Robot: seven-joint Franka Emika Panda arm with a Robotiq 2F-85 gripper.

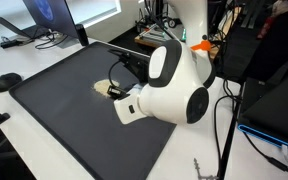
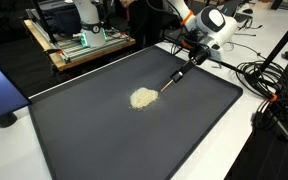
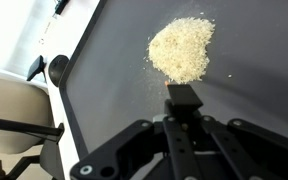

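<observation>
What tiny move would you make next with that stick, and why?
Probably nudge the stick a little forward into the pale pile of grains. The jaws are shut on it, and its tip sits right at the pile's near edge on the dark mat.

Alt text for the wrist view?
End effector shut on a light brown stick that points at a pale, grainy pile on a dark mat. White table shows at the left.
</observation>
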